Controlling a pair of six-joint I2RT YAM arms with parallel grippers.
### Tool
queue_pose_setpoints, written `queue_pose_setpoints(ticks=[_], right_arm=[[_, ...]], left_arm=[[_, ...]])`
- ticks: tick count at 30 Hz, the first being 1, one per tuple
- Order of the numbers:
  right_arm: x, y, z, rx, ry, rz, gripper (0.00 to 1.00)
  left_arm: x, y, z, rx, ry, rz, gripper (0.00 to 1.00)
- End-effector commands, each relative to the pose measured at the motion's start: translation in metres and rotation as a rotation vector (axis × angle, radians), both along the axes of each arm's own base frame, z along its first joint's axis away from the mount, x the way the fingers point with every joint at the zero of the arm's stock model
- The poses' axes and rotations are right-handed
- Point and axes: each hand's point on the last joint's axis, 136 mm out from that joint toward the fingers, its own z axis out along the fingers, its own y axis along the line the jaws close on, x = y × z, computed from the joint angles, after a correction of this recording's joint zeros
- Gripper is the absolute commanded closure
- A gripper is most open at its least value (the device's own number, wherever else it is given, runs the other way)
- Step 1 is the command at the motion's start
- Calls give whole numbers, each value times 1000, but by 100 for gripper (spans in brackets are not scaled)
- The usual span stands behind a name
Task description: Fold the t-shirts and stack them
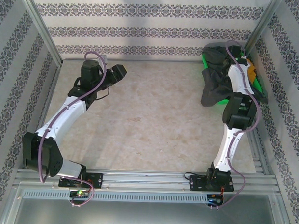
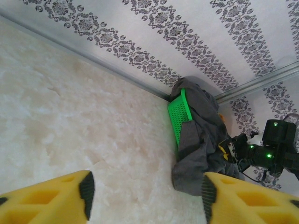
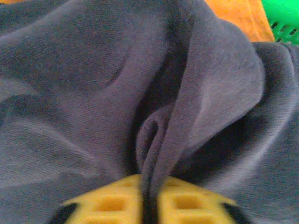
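Note:
A charcoal-grey t-shirt spills out of the green basket at the far right corner and hangs onto the table. My right gripper is shut on a raised fold of this grey t-shirt. A mustard-orange t-shirt lies just beyond the fold, inside the basket. Darker cloth is bunched at the basket's back. My left gripper hovers over the far left of the table. In the left wrist view it is open with nothing between its fingers and faces the grey t-shirt.
Patterned walls close in the table at the back and on both sides. The basket stands tight in the back right corner. A metal rail runs along the near edge by the arm bases.

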Motion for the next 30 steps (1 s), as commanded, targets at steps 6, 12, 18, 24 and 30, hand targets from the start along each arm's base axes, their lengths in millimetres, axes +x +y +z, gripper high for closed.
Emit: queue_pose_setpoints(ticks=[6,12,18,24,30], right_arm=[[-15,30,131,-41,-403,37,100],[-23,64,233,-48,-665,161,100],[-42,143,366,-186,-923,379,100],[-61,281,403,-202,-984,658,100],[-59,452,304,-41,-794,914,100]], left_arm=[[-13,1,6,19,-12,-1,54],[-10,6,-2,41,5,24,58],[-12,23,-12,130,50,96,61],[-28,60,-11,262,88,245,60],[-51,98,-4,378,124,391,59]])
